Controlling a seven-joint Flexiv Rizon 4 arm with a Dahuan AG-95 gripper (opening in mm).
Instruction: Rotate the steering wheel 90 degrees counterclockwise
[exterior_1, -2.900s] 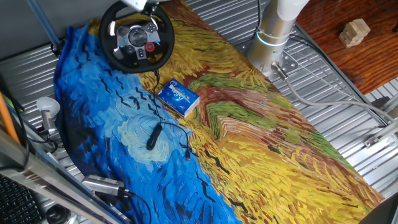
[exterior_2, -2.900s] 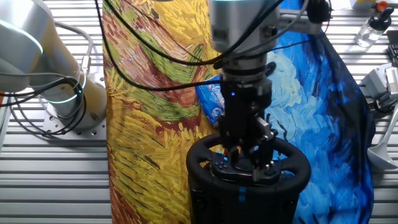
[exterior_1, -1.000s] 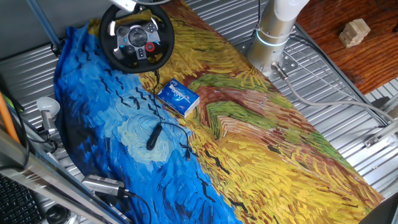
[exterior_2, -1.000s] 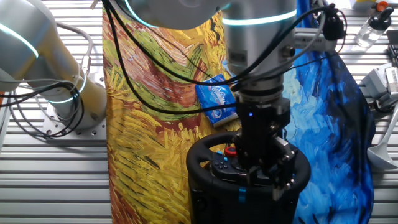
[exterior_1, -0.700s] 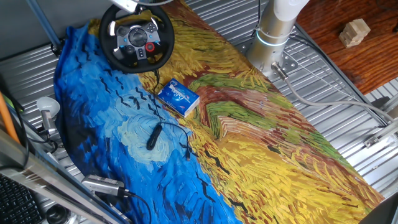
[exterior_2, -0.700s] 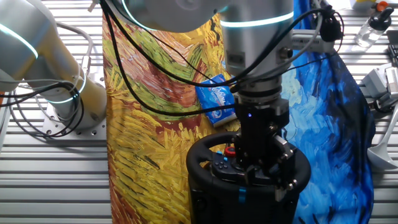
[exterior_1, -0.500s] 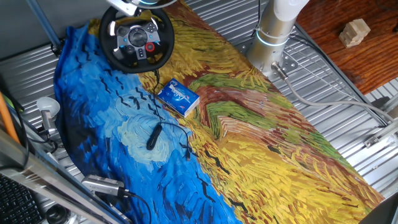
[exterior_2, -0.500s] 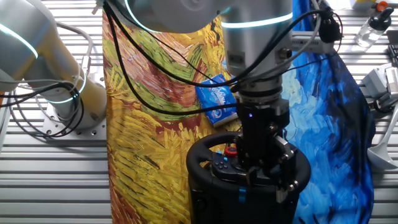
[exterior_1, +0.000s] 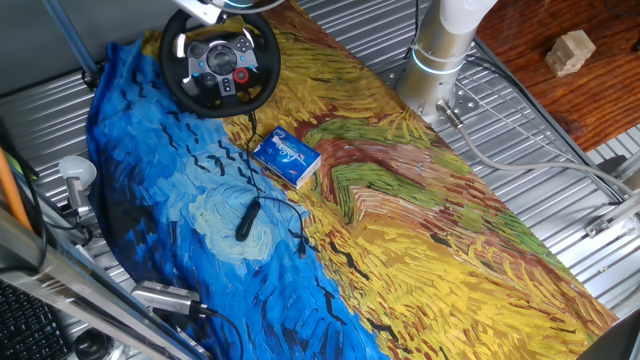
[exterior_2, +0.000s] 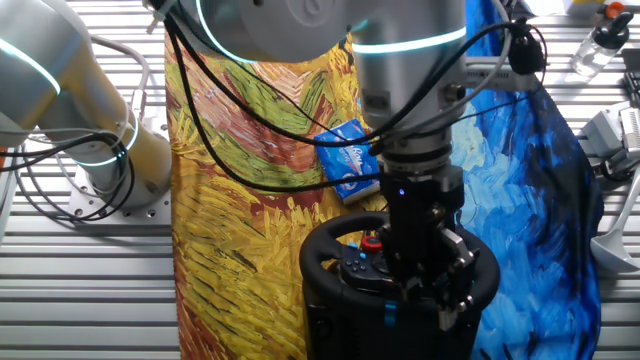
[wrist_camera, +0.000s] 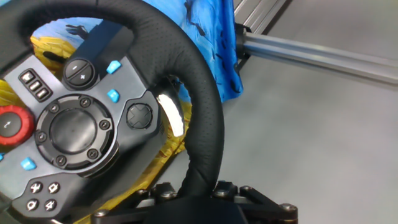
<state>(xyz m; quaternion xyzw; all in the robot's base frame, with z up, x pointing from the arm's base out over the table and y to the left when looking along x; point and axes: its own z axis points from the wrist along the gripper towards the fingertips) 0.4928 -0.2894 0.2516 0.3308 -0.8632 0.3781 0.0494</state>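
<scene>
My gripper (exterior_2: 440, 285) sits low at the steering wheel (exterior_1: 220, 58), on the rim's right side as the other fixed view frames it. In the hand view the black rim (wrist_camera: 196, 93) curves down the middle of the frame and passes into the gripper body at the bottom edge; the fingertips themselves are out of sight, so I cannot tell whether the jaws are clamped on the rim or standing apart.

Hub (wrist_camera: 74, 130) fills the left half of the hand view: round centre dial, red knob (wrist_camera: 9, 124) at the far left edge, small blue buttons, a white paddle (wrist_camera: 172, 115) just inside the rim.

In one fixed view the wheel stands at the upper left of the frame, where the blue and yellow parts of the painted cloth (exterior_1: 420, 250) meet. A blue box (exterior_1: 287, 157) lies on the cloth below and right of the wheel, apart from it. A black cable (exterior_1: 250, 215) trails further down on the blue area. My arm's base (exterior_1: 440, 50) stands at upper right on the ribbed metal table (exterior_1: 560, 190). A wooden block (exterior_1: 571, 52) rests at the far upper right.
</scene>
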